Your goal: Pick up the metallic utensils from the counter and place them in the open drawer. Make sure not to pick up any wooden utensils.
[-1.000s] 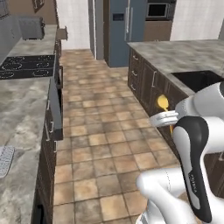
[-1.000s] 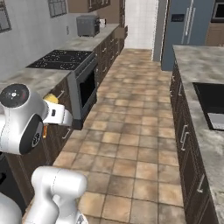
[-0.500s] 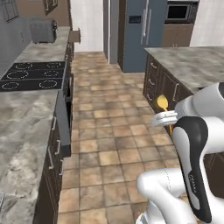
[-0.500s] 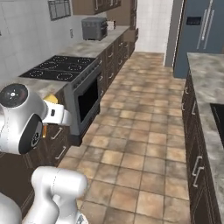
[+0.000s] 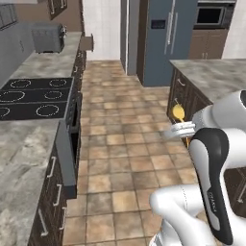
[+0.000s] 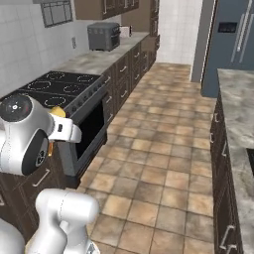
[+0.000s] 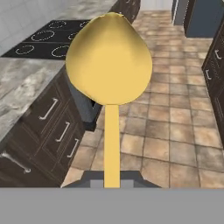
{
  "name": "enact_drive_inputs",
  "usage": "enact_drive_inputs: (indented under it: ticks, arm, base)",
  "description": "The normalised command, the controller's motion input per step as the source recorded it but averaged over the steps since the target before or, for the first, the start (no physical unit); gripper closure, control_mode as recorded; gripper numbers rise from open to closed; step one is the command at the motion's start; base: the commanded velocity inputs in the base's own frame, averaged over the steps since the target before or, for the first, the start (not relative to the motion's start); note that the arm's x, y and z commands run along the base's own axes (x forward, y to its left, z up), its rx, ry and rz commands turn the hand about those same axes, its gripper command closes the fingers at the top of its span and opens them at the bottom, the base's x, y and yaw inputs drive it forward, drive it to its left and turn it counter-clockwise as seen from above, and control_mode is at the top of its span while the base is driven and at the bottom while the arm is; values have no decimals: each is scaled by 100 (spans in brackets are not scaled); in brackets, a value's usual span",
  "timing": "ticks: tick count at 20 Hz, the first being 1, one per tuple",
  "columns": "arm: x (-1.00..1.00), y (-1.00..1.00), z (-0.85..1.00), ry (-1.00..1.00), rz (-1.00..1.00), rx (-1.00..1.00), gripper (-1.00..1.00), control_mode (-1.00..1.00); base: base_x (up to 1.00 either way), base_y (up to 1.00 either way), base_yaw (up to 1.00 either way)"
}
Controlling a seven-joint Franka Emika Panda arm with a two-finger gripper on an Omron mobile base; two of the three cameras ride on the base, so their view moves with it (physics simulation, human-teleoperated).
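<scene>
My gripper (image 5: 179, 129) is shut on a shiny golden-yellow metallic utensil (image 5: 178, 113), a small spoon held out over the tiled aisle. In the hand view the spoon's head (image 7: 109, 57) points away from me and its handle runs down into my gripper (image 7: 111, 179). A yellow bit of the spoon (image 6: 58, 111) peeks from behind my arm. The marbled counter (image 5: 24, 144) runs along the left. Far down it, an open drawer (image 5: 87, 43) juts from the dark cabinets. The wooden utensils are out of view.
A black cooktop (image 5: 33, 96) with an oven below sits in the left counter, and a grey toaster (image 5: 48, 37) stands beyond it. An island counter (image 5: 211, 72) borders the aisle on the right. The fridge (image 5: 168, 38) stands at the far end of the tiled floor (image 5: 125, 139).
The whole picture has shifted as the base moved: the left counter and cooktop now sit nearer and more central. The spoon stays in my shut gripper.
</scene>
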Motion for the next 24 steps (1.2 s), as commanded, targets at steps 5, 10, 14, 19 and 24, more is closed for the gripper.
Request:
enact_drive_inputs:
  ticks: [5,10,14,19,24]
  arm:
    - [0,0,0,0,0,0,100,100]
    - [0,0,0,0,0,0,100,100]
    - [0,0,0,0,0,0,100,100]
    - [0,0,0,0,0,0,100,100]
    - [0,0,0,0,0,0,100,100]
  base:
    - [100,0,4]
    - [99,-8,1]
    - [95,-50,0]
    - [100,-44,0]
    - [100,-14,0]
